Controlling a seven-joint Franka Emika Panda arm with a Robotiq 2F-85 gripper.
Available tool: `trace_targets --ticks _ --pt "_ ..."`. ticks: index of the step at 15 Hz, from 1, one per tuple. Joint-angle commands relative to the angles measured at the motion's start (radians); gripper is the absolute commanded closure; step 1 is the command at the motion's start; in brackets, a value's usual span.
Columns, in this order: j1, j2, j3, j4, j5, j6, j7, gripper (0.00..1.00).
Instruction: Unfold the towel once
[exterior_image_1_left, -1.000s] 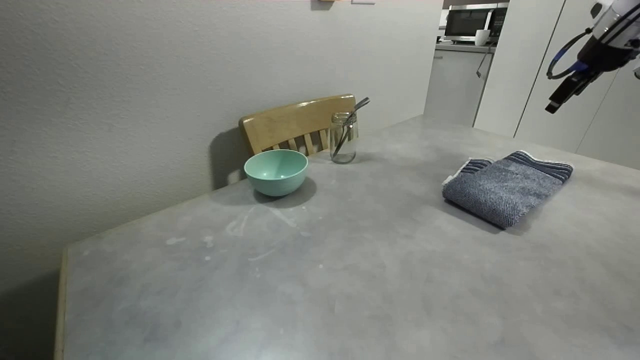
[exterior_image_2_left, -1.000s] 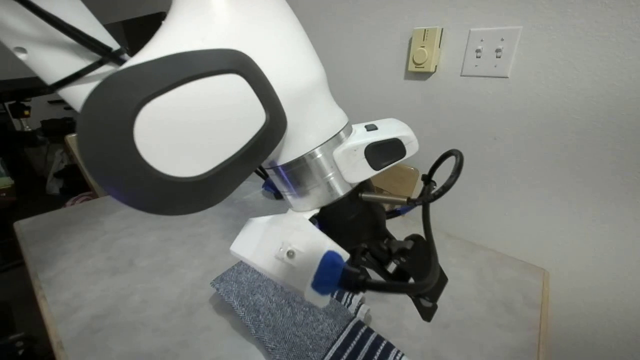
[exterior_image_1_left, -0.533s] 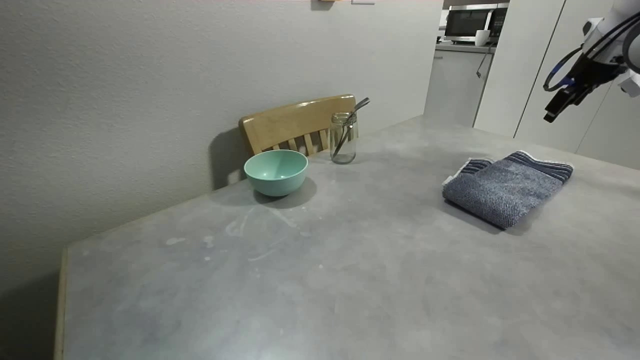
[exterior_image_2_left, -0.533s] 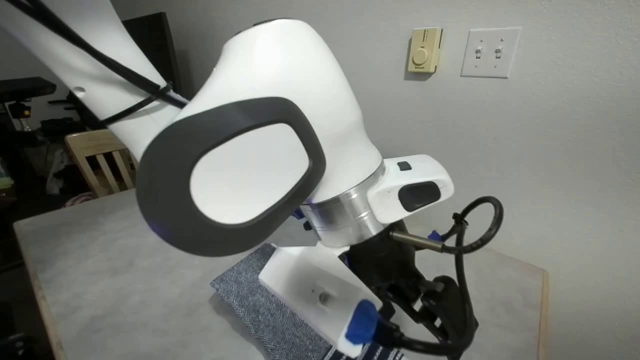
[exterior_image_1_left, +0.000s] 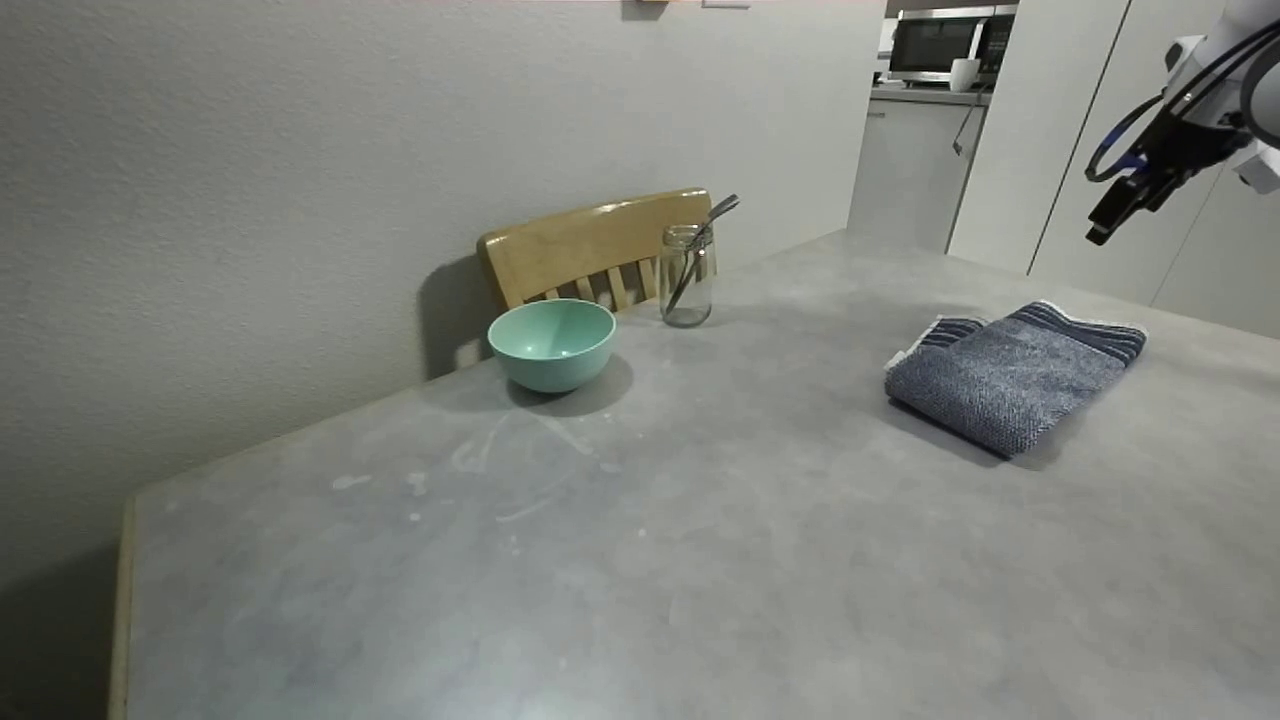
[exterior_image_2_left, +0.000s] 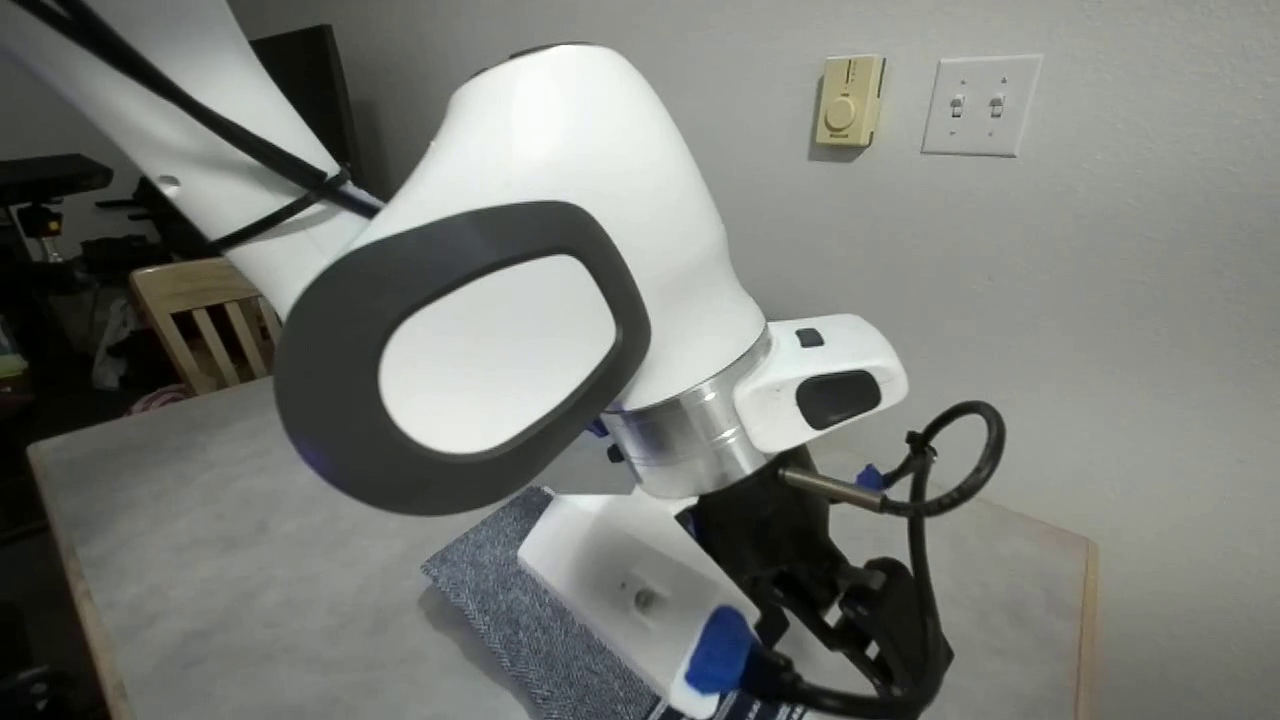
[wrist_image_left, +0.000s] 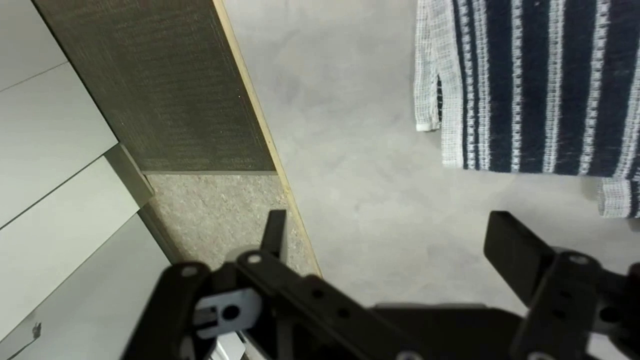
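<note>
The towel (exterior_image_1_left: 1015, 375) lies folded on the grey table, blue-grey terry with navy-and-white striped ends showing along its far side. In an exterior view the arm covers much of the towel (exterior_image_2_left: 530, 610). From the wrist, the striped end of the towel (wrist_image_left: 535, 85) fills the upper right, with a second white-edged layer peeking out beneath it and a further corner at the right border. My gripper (wrist_image_left: 387, 215) is open, its black fingers wide apart with only bare tabletop and floor seen between them. It hangs in the air above the table, apart from the towel.
A teal bowl (exterior_image_1_left: 552, 345) and a glass jar (exterior_image_1_left: 687, 280) holding utensils stand along the wall side, before a wooden chair (exterior_image_1_left: 600, 235). The table's wooden edge (wrist_image_left: 257, 107) runs close to the left finger in the wrist view, with floor beyond it.
The arm has shifted and lowered slightly, moving right and down in an exterior view, then almost stopped over the last half second. The towel has stayed put and the gripper has remained open.
</note>
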Motion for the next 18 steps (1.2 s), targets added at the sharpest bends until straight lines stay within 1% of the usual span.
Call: trace_targets --ticks 1,4,6,8,10,12,15,16,18 --pt "-0.058 0.046 0.066 0.032 0.096 -0.055 -0.077 0.0" --pt "-0.12 0.09 0.137 0.065 0.184 -0.122 -0.141 0.0" --pt "-0.136 0.125 0.151 0.094 0.212 -0.149 -0.161 0.0" --pt "-0.132 0.156 0.137 0.123 0.209 -0.165 -0.161 0.0" --pt "-0.146 0.176 0.145 0.152 0.212 -0.19 -0.172 0.0" --pt "-0.211 0.185 0.215 0.176 0.257 -0.223 -0.236 0.0" --pt "-0.336 0.204 0.347 0.22 0.383 -0.286 -0.378 0.0" --pt "-0.362 0.213 0.371 0.235 0.412 -0.3 -0.411 0.0" --pt "-0.395 0.223 0.394 0.259 0.443 -0.332 -0.454 0.0"
